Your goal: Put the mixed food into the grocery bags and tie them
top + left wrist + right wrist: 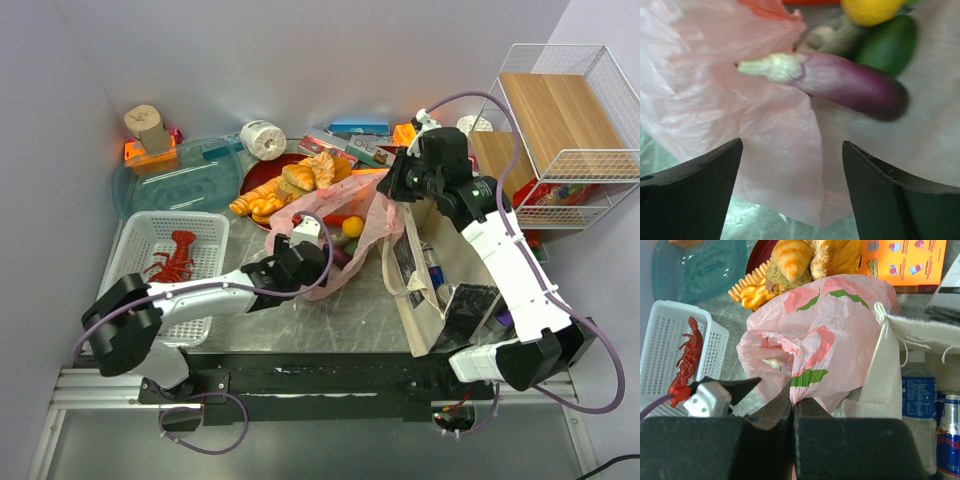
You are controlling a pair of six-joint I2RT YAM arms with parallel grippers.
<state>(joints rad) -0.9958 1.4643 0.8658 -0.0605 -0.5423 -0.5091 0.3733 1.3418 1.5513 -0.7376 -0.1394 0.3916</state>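
Top, left-wrist and right-wrist views of a grey glossy bench with two arms at work.

Left claw: fingers wide apart, gripping nothing, poised low over the thin translucent pink plastic bag at its near-left edge.

Right claw: fingers pressed together, clamped on a fold of the pink bag's film and holding that side raised. Just beside it, the upper edge of the beige canvas tote.

Pink bag: at mid-bench, crumpled, printed with red and green shapes, mouth open toward the left claw.

Purple toy eggplant: lying in the bag's open mouth, pale green stem end resting on pink film, body angled away to the right.

Yellow toy lemon and green toy cucumber: just behind the eggplant, touching each other.

Canvas tote: standing to the right of the pink bag, dark printed panel on its left side. Inside it, a blue-labelled plastic bottle and a blue-and-silver can, both upright.

Red toy lobster: in a white perforated plastic basket at the left of the bench.

Golden-brown breads: piled on a dark red plate behind the pink bag.
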